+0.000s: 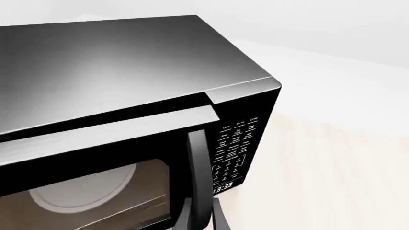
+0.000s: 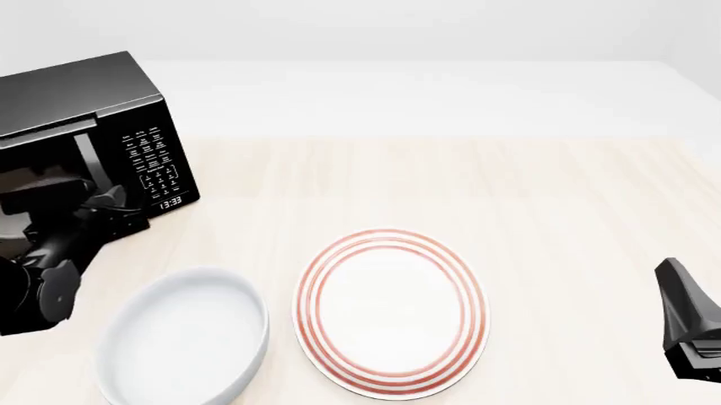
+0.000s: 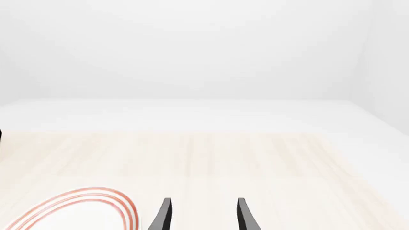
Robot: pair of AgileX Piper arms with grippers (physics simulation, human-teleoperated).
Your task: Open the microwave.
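Note:
The black microwave [image 2: 67, 93] stands at the table's far left, its keypad panel [image 2: 152, 156] and clock display [image 2: 169, 202] facing the arms. In the left wrist view the microwave [image 1: 115, 62] fills the frame. Its door [image 1: 96, 139] stands slightly ajar from the body, and the pale turntable [image 1: 83, 191] shows through the window. My left gripper [image 2: 113, 207] is at the door's vertical handle [image 1: 197, 163], and there the left gripper [image 1: 203, 213] has a finger on either side, shut on it. My right gripper [image 2: 687, 329] hovers at the near right. Its fingers [image 3: 164, 213] are open on nothing.
A white bowl [image 2: 253, 308] sits near the front left, just right of the left arm. A white plate with red rings [image 2: 383, 240] lies at the front centre, and the plate's rim [image 3: 96, 194] shows in the right wrist view.

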